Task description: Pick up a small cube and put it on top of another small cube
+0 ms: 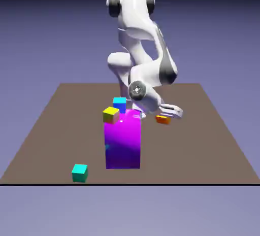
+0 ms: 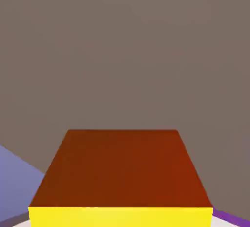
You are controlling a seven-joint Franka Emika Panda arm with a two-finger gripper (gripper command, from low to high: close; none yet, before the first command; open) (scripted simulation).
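The small orange cube (image 1: 162, 119) sits right at the tip of my gripper (image 1: 165, 115), to the exterior view's right of the tall purple block (image 1: 122, 141). I cannot tell whether the cube rests on the table or hangs just above it. In the hand view the orange cube (image 2: 122, 170) fills the lower half, with a yellow face along the bottom edge, and it hides both fingertips. The gripper looks shut on it.
A yellow cube (image 1: 110, 114) shows at the purple block's upper left corner, with a blue cube (image 1: 119, 103) just behind it. A teal cube (image 1: 79, 172) lies near the brown table's (image 1: 213, 143) front edge on the exterior view's left.
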